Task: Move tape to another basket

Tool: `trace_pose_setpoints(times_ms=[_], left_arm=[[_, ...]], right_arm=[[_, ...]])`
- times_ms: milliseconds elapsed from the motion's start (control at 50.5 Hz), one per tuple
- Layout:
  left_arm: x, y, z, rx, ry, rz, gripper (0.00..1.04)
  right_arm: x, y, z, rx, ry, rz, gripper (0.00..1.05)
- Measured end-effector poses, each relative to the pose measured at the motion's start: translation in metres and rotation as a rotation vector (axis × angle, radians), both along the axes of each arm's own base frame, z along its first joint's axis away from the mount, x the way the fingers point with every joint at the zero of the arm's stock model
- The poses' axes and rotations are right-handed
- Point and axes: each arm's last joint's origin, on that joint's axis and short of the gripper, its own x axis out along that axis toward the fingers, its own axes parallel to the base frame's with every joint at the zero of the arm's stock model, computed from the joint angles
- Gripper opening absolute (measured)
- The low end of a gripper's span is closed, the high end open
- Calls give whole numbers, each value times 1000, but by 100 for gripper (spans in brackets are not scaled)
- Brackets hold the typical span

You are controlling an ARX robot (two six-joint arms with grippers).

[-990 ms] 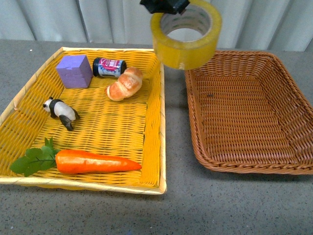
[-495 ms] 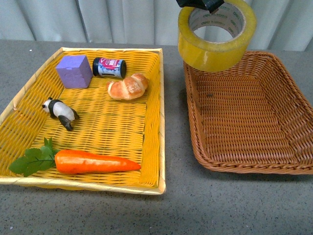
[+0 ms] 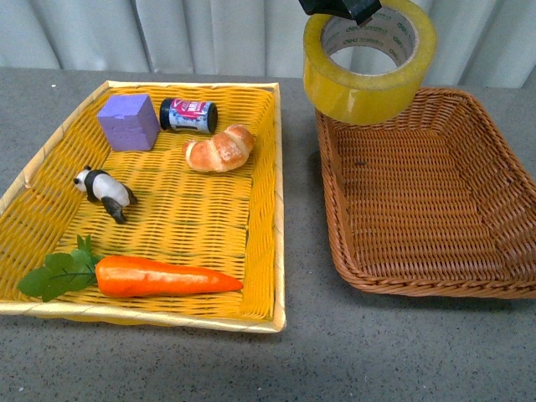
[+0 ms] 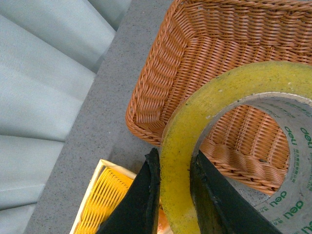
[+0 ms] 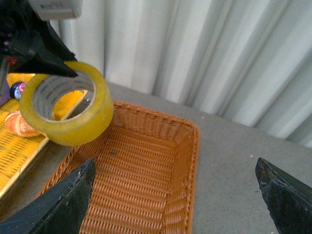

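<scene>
tape (image 3: 369, 63) clamped in left hand (image 3: 339, 7), hanging over basket (image 3: 419, 286) far-left corner; yellow tray (image 3: 277, 209) with carrot (image 3: 167, 277), croissant (image 3: 219, 148) beside. left wrist view shows fingers (image 4: 144, 204) pinching roll wall. right hand (image 5: 175, 200) spread wide.

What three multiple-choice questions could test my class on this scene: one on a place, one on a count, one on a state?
1. Where is the wide yellowish roll of packing tape? A in the air at the far left corner of the rectangular brown wicker basket; B lying flat inside that basket; C out of every view.
2. How many things lie in the bright yellow woven tray? A three; B five; C seven.
3. The left gripper is: A open; B shut on the tape; C unseen.
Key: A, nothing supports it underneath; B, purple cube, dark jar, croissant, toy panda, orange carrot; B, black fingers pinch its wall.
</scene>
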Motion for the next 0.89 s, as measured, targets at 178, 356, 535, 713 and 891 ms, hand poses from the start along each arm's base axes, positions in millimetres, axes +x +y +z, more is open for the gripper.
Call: trace_pose_setpoints(times_ms=[178,356,535,713,891], left_arm=[[1,2,0,2,-1,7,15],[0,1,0,1,0,3,15],[0,1,0,1,0,3,15],[0,1,0,1,0,3,15],[0,1,0,1,0,2,15]], right_arm=[[58,11,10,29,167,50,96],[102,28,12,41,274,111,96],[145,49,3,72,372,144,96],[164,60,-10,96,432,148,96],[171,65,-19,103,469,134,96]])
